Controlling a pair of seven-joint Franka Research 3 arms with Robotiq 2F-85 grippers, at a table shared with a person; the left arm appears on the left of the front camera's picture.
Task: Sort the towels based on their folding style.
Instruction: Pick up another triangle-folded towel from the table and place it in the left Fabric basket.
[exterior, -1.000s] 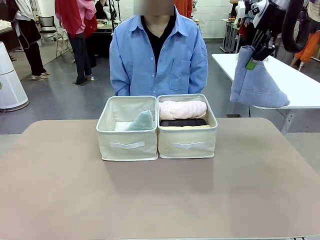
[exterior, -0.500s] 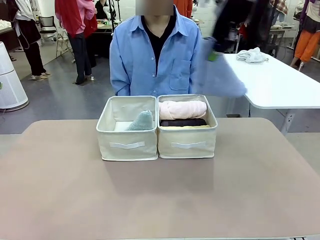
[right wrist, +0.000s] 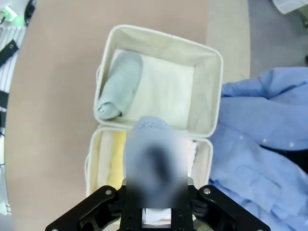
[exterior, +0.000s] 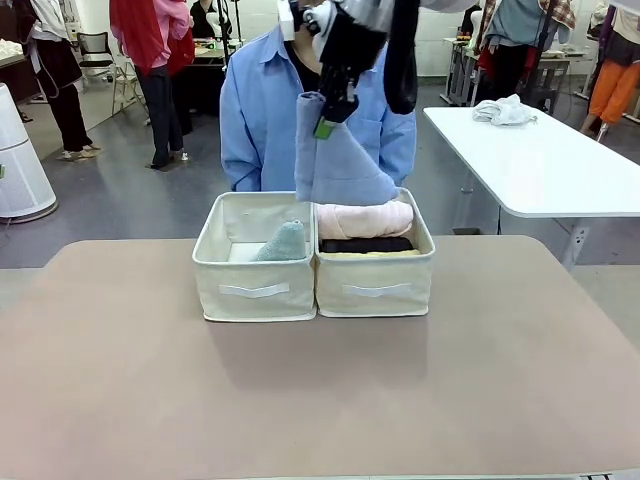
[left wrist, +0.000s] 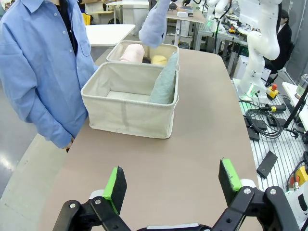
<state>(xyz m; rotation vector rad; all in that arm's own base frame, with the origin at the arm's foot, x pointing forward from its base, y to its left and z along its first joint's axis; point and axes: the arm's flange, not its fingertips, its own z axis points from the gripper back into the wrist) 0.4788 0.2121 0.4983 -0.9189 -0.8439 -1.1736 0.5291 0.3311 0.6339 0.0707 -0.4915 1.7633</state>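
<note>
**Camera arrangement at the sorting table**

From the front we look level across the table (exterior: 320,380) toward the person (exterior: 316,100), the two bins (exterior: 312,262) at mid-distance. The left wrist view sits high near the table edge, facing the bins obliquely. The right wrist view looks straight down, close above them. All three share the bins.

Right arm: reached across the middle, held high above the table. Right gripper (exterior: 325,112): pointed downward, jaws clamped on the blue towel (exterior: 338,165), which is hung below it. Left gripper (left wrist: 172,180): held well above the table, level, green pads (left wrist: 115,183) spread wide, nothing between them.
</note>
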